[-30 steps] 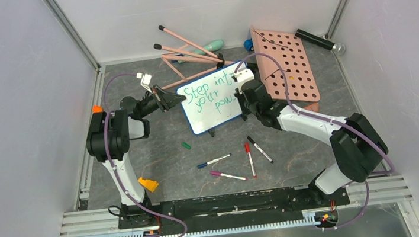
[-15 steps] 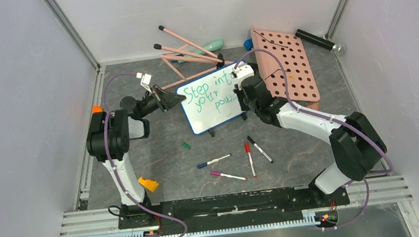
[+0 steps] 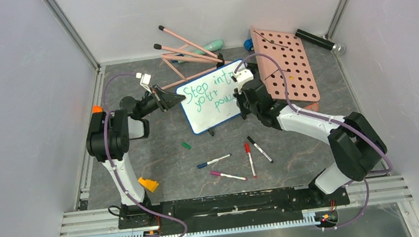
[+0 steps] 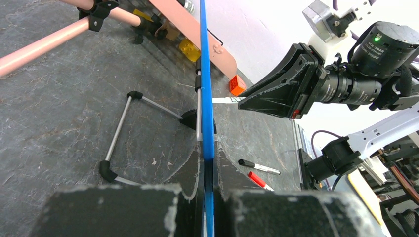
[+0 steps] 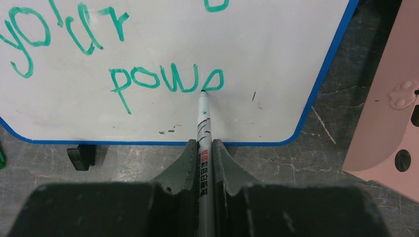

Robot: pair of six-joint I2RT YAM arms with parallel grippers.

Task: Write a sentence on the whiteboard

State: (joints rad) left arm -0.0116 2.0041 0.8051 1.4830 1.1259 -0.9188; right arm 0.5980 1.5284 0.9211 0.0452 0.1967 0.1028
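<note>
Small white whiteboard (image 3: 208, 103) with rounded blue frame stands propped near the far edge of the grey table (image 3: 157, 154), mid-width. Left gripper (image 4: 207, 155) clamped on its blue side edge. Right gripper (image 5: 204, 145) pinches a grey marker (image 5: 202, 116), tip touching the green handwritten sentence (image 5: 163, 81) just after "pow".

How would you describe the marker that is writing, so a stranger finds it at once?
Find the blue-framed whiteboard in the middle. The marker is clamped in the right gripper, tip on the green writing. The other markers lie loose on the table.
</note>
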